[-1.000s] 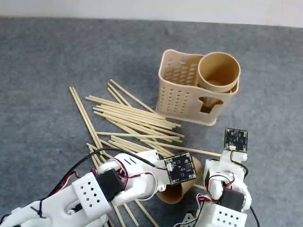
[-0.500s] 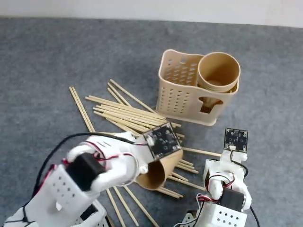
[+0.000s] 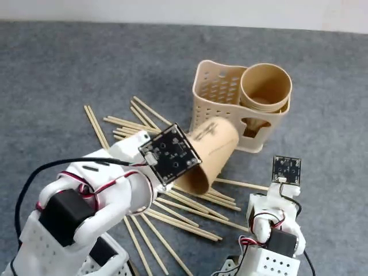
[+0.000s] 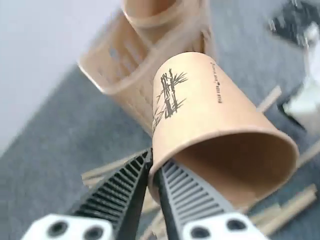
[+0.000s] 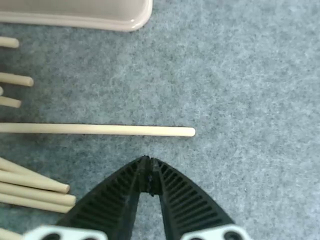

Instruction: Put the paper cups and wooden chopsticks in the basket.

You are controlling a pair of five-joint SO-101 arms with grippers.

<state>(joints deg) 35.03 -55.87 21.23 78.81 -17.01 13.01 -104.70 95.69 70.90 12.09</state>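
Observation:
My left gripper [image 4: 151, 161] is shut on the rim of a brown paper cup [image 4: 215, 125], which hangs on its side above the table. From above, that paper cup [image 3: 210, 152] lies tilted just in front of the beige basket [image 3: 215, 109], open end toward the arm. Another paper cup [image 3: 265, 86] stands upright inside the basket's right compartment. Several wooden chopsticks [image 3: 155, 141] lie scattered on the grey mat. My right gripper [image 5: 149, 175] is shut with nothing in it, low over the mat, just short of a lone chopstick [image 5: 100, 130].
The basket's bottom edge [image 5: 75, 15] lies beyond the right gripper. The right arm [image 3: 276, 230] sits at the front right. Bare grey mat spreads to the far left and right of the basket.
The left arm has lifted the paper cup off the mat near the right arm and carried it up and back toward the basket. The right arm has kept still.

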